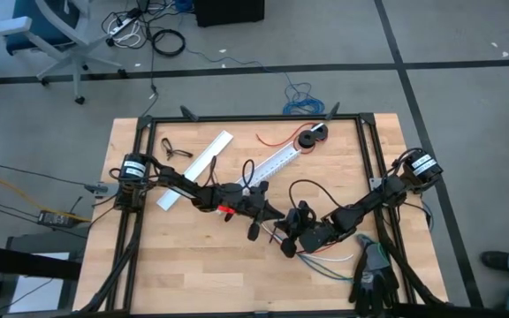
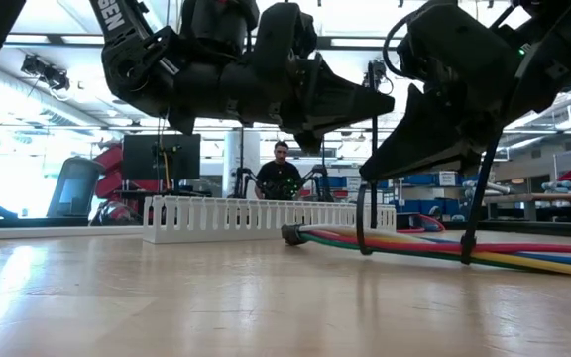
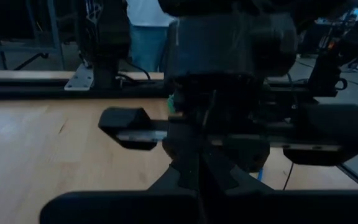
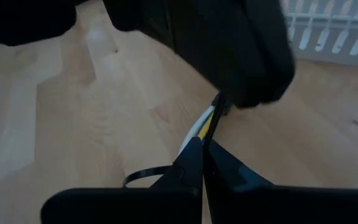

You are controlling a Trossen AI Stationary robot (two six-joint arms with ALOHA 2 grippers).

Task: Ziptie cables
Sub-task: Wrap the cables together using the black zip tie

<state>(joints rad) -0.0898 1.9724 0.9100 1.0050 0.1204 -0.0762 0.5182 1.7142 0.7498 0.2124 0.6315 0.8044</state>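
Cables (image 2: 523, 250) on table, left hand (image 1: 256, 228) closed, right hand (image 1: 287, 245) closed, no legible writing.

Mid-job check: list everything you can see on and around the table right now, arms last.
bundle of thin red, orange, blue, green and white cables: one, near edge, under the right arm.
black zip ties: two, around the bundle.
white plastic strips: two, one slotted and one flat, table middle.
black tape rolls: two, far edge.
thin red wire: one, beside the rolls.
person in dark top: one, beyond the table.
left gripper: jaws shut, table centre.
right gripper: jaws shut, over the bundle.
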